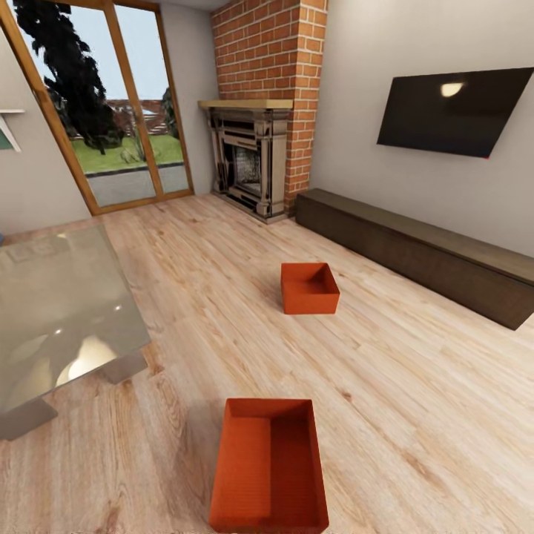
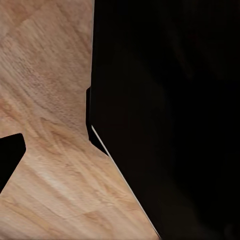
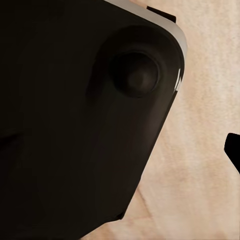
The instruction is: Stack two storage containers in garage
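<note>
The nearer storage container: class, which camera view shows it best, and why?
The head view. There the nearer storage container sits whole on the wood floor, open side up, with the farther storage container beyond it. The two wrist views give wood planks and dark robot bodywork, nothing orange-red.

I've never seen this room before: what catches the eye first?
Two orange-red storage containers on the light plank floor: the near one at the view's bottom edge, the far one mid-room. Behind stand the red-brick fireplace and, to its right, a black wall TV.
</note>
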